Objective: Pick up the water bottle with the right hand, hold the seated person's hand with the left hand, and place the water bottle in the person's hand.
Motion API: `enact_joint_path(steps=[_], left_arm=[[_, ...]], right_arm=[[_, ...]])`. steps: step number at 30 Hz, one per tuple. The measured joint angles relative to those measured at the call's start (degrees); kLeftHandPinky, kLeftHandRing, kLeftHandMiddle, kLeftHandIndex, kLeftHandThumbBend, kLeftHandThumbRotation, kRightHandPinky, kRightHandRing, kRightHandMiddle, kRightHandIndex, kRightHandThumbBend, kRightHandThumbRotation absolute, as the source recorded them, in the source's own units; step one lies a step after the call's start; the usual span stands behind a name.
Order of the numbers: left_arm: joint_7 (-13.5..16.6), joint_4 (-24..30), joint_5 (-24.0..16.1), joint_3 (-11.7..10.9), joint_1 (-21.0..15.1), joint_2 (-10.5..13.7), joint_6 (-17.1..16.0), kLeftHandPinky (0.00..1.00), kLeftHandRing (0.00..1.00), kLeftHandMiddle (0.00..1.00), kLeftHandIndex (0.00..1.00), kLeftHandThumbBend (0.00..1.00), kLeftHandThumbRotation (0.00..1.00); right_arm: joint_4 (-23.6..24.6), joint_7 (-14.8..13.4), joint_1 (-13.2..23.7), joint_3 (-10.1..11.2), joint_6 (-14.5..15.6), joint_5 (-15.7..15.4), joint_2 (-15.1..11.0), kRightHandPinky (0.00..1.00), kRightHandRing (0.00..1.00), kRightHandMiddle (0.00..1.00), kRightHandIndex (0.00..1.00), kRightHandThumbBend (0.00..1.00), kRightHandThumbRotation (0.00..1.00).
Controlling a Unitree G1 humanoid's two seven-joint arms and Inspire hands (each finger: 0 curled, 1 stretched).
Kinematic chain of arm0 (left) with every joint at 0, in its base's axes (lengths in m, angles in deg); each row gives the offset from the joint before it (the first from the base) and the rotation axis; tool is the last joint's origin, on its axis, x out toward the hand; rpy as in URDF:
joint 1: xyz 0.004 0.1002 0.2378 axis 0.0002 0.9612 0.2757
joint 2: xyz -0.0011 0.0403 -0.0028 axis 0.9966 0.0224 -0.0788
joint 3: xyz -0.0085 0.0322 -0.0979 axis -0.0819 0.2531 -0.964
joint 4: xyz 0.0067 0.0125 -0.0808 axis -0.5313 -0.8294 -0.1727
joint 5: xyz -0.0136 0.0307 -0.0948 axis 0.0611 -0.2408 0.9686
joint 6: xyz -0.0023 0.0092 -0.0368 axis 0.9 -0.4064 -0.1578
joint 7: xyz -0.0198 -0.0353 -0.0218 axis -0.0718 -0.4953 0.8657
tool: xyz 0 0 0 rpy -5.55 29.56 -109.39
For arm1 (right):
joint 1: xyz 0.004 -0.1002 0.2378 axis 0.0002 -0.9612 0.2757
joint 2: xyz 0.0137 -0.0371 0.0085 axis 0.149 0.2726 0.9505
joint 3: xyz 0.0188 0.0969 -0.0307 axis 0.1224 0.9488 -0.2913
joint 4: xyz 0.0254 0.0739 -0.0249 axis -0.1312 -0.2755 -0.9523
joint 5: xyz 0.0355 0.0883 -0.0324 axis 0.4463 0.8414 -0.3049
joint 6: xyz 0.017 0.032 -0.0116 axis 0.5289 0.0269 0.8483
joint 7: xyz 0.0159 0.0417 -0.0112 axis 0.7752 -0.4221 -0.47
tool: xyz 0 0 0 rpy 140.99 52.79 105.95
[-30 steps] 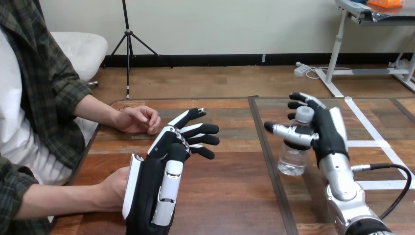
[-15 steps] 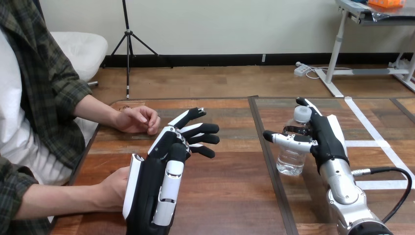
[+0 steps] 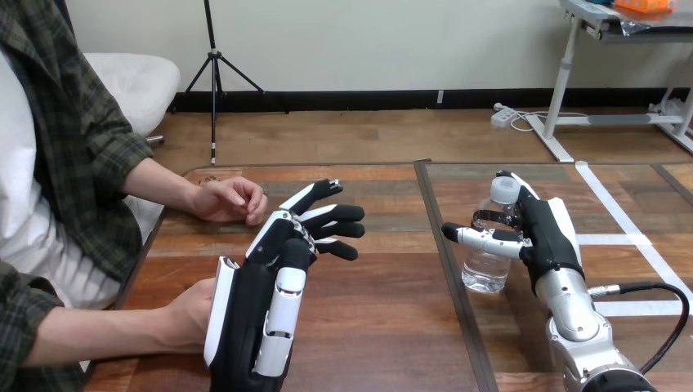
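Clear plastic, white-capped water bottle (image 3: 488, 265) stands within the open right hand (image 3: 541, 227); well left of the bottle, the left hand (image 3: 270, 282) is spread open.

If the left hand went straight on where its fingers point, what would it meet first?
Probably nothing: the left hand aims over bare table, right of the person's upper hand; depth unclear.

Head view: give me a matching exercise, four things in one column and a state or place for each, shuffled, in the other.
1. water bottle
2. left hand
3. right hand
4. person's upper hand

A. fingers straight and spread
B. clear, with a white cap
C. by the table's far left corner
D. fingers open round the bottle's neck

Pairs: 1-B; 2-A; 3-D; 4-C.
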Motion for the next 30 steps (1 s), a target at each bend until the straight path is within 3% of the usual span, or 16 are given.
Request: enact_joint_path(steps=[9, 25, 30], left_arm=[[-0.17, 0.0, 0.04, 0.02, 0.05, 0.01, 0.0, 0.56, 0.66, 0.7, 0.79, 0.35, 0.98], [-0.49, 0.01, 0.08, 0.01, 0.29, 0.03, 0.02, 0.54, 0.65, 0.69, 0.79, 0.34, 0.97], [-0.57, 0.01, 0.12, 0.02, 0.3, 0.03, 0.03, 0.54, 0.64, 0.69, 0.79, 0.34, 0.97]], right_arm=[[0.0, -0.44, -0.02, 0.0, -0.01, 0.06, 0.02, 0.9, 0.88, 0.88, 0.88, 0.85, 0.03], [-0.01, -1.78, -0.1, 2.03, -0.36, 3.73, 0.94, 0.6, 0.6, 0.64, 0.69, 0.79, 0.0], [-0.08, -3.67, -0.1, 2.38, -0.35, 4.16, 1.73, 0.52, 0.53, 0.57, 0.62, 0.78, 0.0]])
